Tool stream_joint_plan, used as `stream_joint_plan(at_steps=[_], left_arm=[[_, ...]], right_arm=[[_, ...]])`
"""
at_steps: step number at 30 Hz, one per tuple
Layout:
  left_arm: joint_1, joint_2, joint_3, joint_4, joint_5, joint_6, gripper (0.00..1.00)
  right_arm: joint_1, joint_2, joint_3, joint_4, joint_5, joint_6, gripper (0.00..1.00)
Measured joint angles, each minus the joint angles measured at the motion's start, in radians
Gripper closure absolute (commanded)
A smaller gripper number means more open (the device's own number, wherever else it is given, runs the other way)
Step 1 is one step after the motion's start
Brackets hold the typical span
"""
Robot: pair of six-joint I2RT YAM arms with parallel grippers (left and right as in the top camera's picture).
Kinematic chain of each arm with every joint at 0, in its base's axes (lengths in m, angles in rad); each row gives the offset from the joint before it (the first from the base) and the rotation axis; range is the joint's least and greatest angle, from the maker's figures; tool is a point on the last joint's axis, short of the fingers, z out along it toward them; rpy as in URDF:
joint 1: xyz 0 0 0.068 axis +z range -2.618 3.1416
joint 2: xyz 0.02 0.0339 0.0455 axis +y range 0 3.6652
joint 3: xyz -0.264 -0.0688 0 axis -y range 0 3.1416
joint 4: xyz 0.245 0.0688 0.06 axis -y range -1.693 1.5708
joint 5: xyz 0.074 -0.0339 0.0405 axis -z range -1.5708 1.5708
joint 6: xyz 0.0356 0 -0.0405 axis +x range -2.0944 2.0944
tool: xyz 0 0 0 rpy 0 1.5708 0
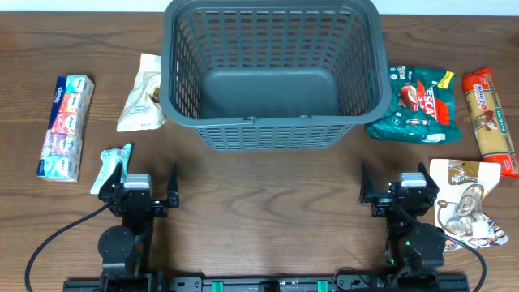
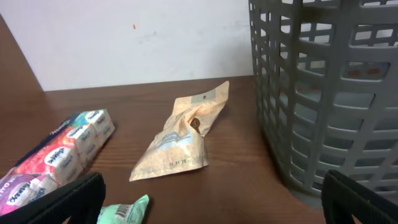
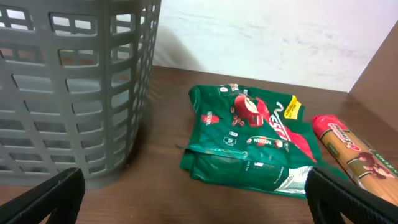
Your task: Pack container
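Observation:
The dark grey slotted container point(image 1: 272, 130) stands at the back middle of the table, with nothing inside; its wall shows in the left wrist view point(image 2: 323, 93) and the right wrist view point(image 3: 68, 81). My left gripper point(image 1: 139, 193) is open and empty at the front left, close to a small mint-green pack point(image 1: 112, 165), which also shows in the left wrist view point(image 2: 124, 211). My right gripper point(image 1: 399, 193) is open and empty at the front right, beside a white pictured pouch point(image 1: 466, 207).
Left of the container lie a beige pouch point(image 1: 143, 93), also in the left wrist view point(image 2: 183, 140), and a tissue multipack point(image 1: 66, 126). To its right lie a green bag point(image 1: 415, 104), also in the right wrist view point(image 3: 255, 140), and a red-ended biscuit pack point(image 1: 491, 120).

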Motion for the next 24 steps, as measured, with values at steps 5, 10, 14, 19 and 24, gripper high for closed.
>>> stream_joint_plan(at_steps=[5,10,14,19,24], left_arm=[[0.000,0.000,0.000,0.000,0.000,0.000,0.01],[0.000,0.000,0.000,0.000,0.000,0.000,0.01],[0.000,0.000,0.000,0.000,0.000,0.000,0.01],[0.000,0.000,0.000,0.000,-0.002,0.000,0.01],[0.000,0.000,0.000,0.000,-0.003,0.000,0.01]], right_arm=[[0.000,0.000,0.000,-0.025,0.031,0.049,0.01],[-0.003,0.027,0.054,-0.103,0.139,0.076,0.01],[-0.037,0.138,0.179,-0.107,0.203,0.076,0.01],[-0.098,0.380,0.425,-0.155,0.234,0.076,0.01],[-0.170,0.711,0.818,-0.486,0.193,0.066,0.01]])
